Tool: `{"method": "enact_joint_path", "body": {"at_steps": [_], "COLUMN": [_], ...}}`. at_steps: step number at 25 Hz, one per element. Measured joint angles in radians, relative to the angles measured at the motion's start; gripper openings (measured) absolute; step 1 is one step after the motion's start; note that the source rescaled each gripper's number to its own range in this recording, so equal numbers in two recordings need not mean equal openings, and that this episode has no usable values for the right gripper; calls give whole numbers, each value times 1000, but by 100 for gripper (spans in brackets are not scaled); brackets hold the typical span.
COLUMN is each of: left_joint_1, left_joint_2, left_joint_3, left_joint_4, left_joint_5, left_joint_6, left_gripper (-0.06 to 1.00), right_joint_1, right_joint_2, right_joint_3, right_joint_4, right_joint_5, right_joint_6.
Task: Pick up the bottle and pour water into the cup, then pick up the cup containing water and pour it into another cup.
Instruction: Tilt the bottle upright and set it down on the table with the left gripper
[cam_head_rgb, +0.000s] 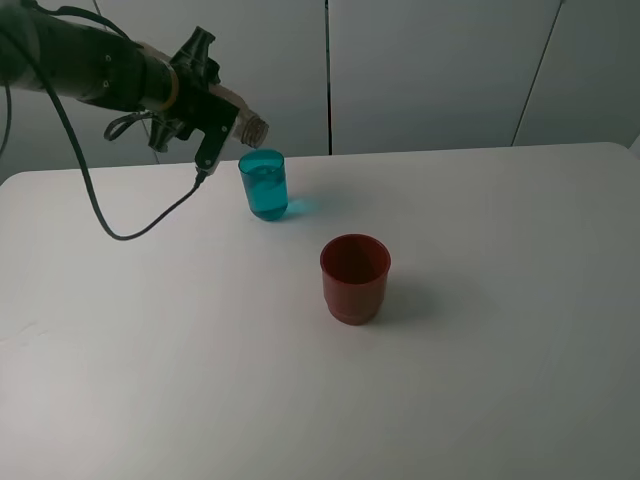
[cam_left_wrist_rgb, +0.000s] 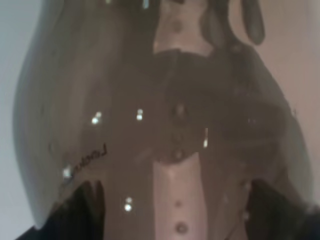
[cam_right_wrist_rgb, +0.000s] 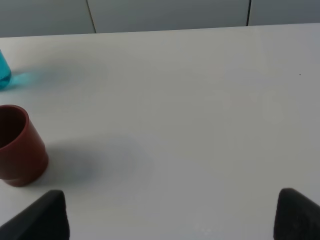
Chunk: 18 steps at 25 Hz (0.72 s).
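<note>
Over the white tabletop (cam_head_rgb: 500, 350), the left gripper (cam_head_rgb: 205, 110) pinches the bottle (cam_head_rgb: 250, 125), tipped at the rear left. The red cup (cam_head_rgb: 354, 278) stands near the middle, with the teal cup (cam_head_rgb: 264, 184) behind it, just under the bottle's mouth. The right gripper (cam_right_wrist_rgb: 170, 220) is spread wide.

Cup (cam_head_rgb: 264, 185) stands on table (cam_head_rgb: 500, 300), far and left of centre; other cup (cam_head_rgb: 354, 278) stands nearer and to its right, about mid-table, the two well apart. Bottle (cam_head_rgb: 250, 126) tilted in the air at far left, clamped in left gripper (cam_head_rgb: 205, 110), body running back left, mouth just left of the cup's rim and above it. Right gripper (cam_right_wrist_rgb: 170, 215) over bare table with fingers spread wide, other cup to one side of it, the cup farther off beyond that.
</note>
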Motion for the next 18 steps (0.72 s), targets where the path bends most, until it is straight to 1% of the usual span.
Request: {"method": "enact_joint_path", "body": {"at_steps": [4,9,11,12,14,18], "left_joint_1": [0,0,0,0,0,0], "left_joint_2": [0,-2,-22,-34,-66,-126], "left_joint_3": [0,0,0,0,0,0], "left_joint_4": [-10,-18,-38,-63,-144,-353], "left_joint_5": [4,20,20,20,18,21], "left_joint_6": [-172,-423,-527,-562,-618,-649], "left_gripper": [0,0,0,0,0,0], "right_joint_1": [0,0,0,0,0,0], "right_joint_2": [0,0,0,0,0,0], "right_joint_3": [0,0,0,0,0,0], "right_joint_4": [0,0,0,0,0,0], "right_joint_5": [0,0,0,0,0,0], "right_joint_6": [0,0,0,0,0,0]}}
